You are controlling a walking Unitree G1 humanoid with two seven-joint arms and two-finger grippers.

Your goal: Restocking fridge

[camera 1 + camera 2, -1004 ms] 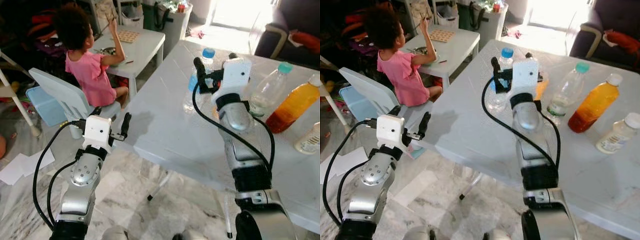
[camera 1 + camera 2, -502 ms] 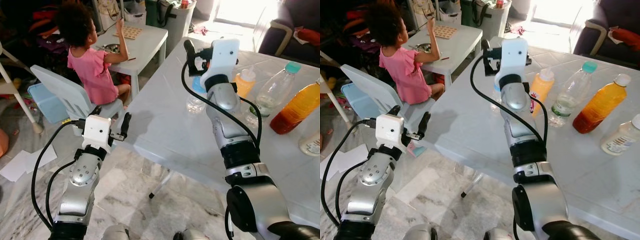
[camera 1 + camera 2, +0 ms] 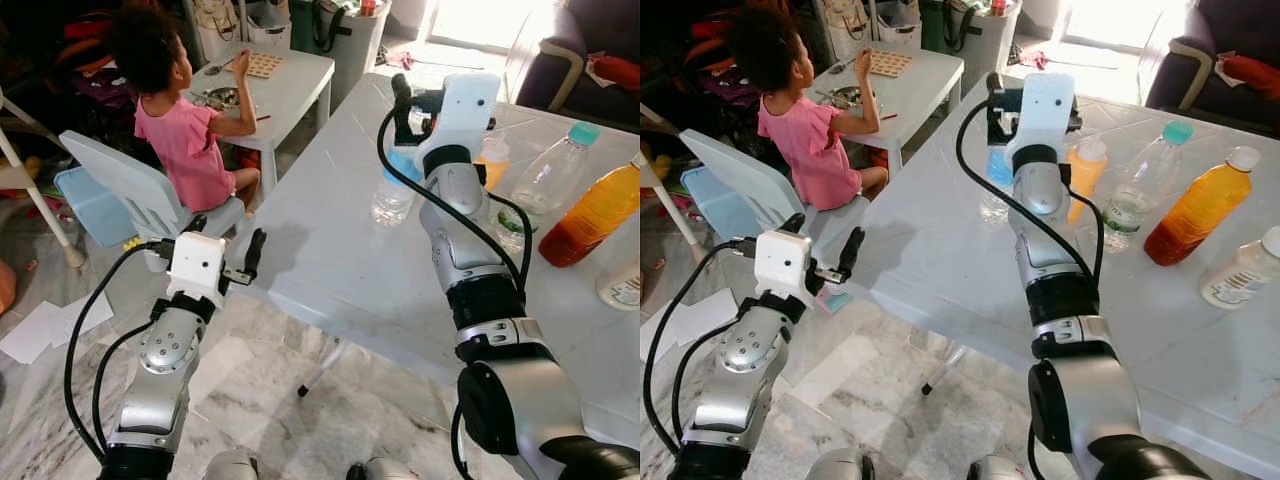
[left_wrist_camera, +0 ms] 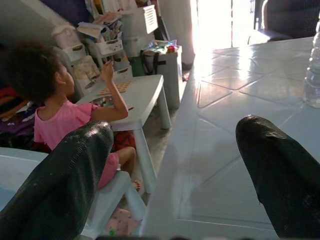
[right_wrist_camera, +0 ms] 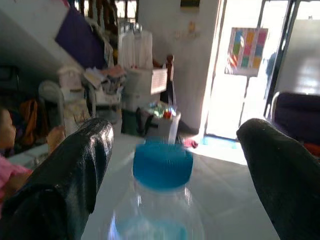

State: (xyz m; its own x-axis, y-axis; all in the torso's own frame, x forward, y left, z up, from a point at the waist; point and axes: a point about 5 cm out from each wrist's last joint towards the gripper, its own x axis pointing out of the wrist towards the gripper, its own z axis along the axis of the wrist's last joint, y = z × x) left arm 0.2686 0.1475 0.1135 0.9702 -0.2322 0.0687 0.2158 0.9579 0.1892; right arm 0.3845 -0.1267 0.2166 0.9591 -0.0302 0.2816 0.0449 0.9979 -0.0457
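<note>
Right tool (image 5: pixel 165 150) wide open, holding nothing, just above the water bottle (image 3: pixel 392 190) standing on the table (image 3: pixel 330 260). Best to go down slowly, keep the blue cap (image 5: pixel 163 164) in the middle, then squeeze gently

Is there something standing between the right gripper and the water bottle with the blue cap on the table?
Nothing visible does. The right gripper is open above the clear bottle, and its blue cap sits in the gap between the two black fingers. The yellow bottle stands to the side, not in the path.
</note>
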